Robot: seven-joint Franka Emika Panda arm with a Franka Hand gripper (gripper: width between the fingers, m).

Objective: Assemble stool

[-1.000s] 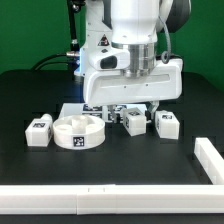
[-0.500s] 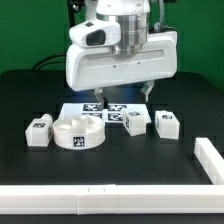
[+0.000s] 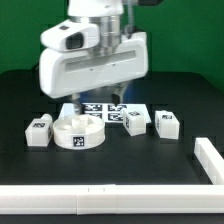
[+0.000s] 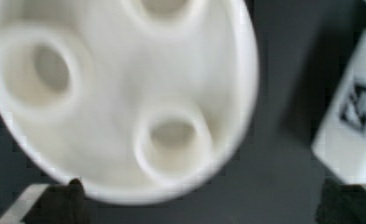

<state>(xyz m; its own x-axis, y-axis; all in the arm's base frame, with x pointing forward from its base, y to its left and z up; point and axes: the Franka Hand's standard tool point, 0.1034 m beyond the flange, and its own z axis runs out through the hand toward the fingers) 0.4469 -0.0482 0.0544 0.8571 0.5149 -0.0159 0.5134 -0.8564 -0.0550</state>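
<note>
The stool's seat [image 3: 78, 133] is lying flat on the black table [image 3: 20, 95], toward the exterior view's left and just in front of the marker board [image 3: 100, 108]. In the wrist view the seat [image 4: 118, 90] is showing its recessed sockets facing up, all of them empty, though that picture is blurred. One leg [image 3: 38, 131] is sitting just beside the seat on the exterior view's left. Two more legs [image 3: 135, 122] [image 3: 166, 124] are lying near each other on its other side, off the board's near corner. The white border rail [image 3: 100, 200] is running along the near edge of the table.

The gripper [image 3: 100, 97] is hanging above the marker board, behind the seat and a little higher, touching nothing. Its fingers [image 3: 75, 98] are standing wide apart with nothing between them.

To my eye the job is only beginning, since no leg is in a socket yet. The arm looks to be lining up on the seat. I'd guess the next move calls for coming down squarely over the seat's edge, one finger on each side, without nudging the leg [image 4: 354, 115] beside it.
</note>
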